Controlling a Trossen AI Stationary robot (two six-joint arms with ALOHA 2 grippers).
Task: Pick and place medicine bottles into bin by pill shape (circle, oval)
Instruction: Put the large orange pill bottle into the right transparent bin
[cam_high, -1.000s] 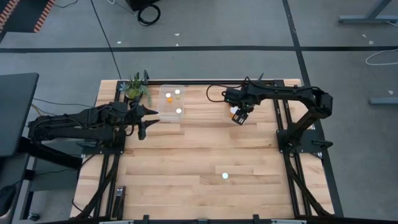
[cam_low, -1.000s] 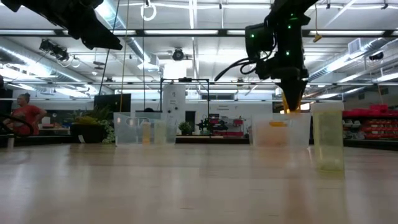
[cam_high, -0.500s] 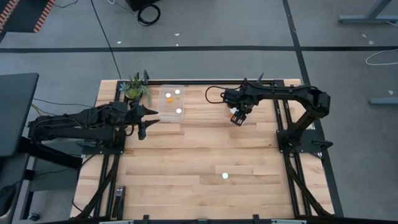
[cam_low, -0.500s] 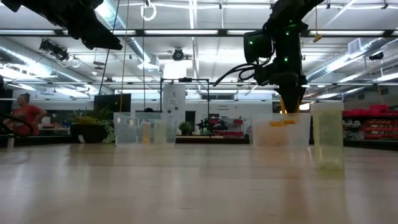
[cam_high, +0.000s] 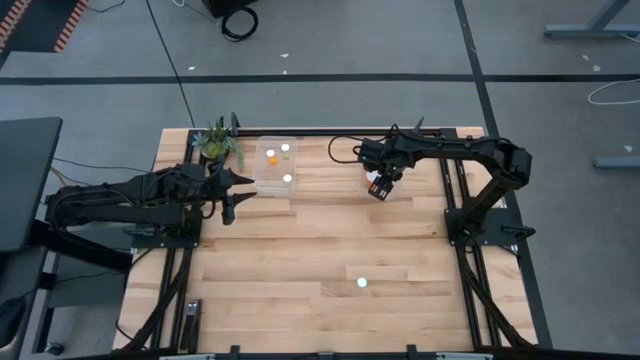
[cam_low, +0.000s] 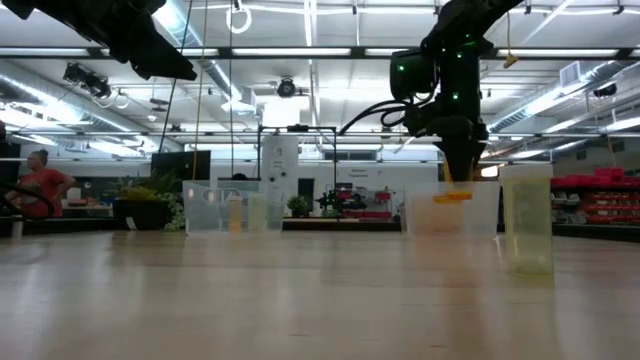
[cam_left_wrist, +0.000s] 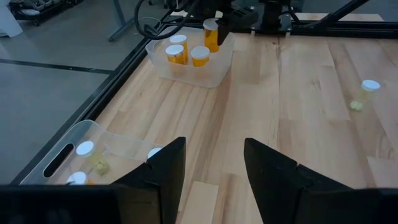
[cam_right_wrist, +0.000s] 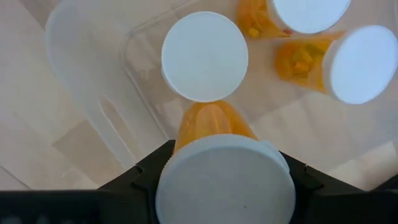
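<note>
My right gripper is shut on an amber medicine bottle with a white cap, above a clear bin at the table's far right-centre. That bin holds three upright bottles. A second clear bin at the far left holds white-capped bottles. One bottle stands alone on the table toward the near edge. My left gripper is open and empty beside the left bin. My right gripper pinches the held bottle at its white cap, one finger on each side. The fingers come from above, pointing down. The bottle hangs upright below them, its lower end inside the bin, among the bottles there.
A small green potted plant stands at the far left corner, next to the left bin. Black frame rails run along the table's sides. Bare wood lies across the middle and near part of the table. A person sits far off in the room.
My right gripper has carried the bottle a little toward the table's left edge, still shut on it, and now stands over the right bin.
</note>
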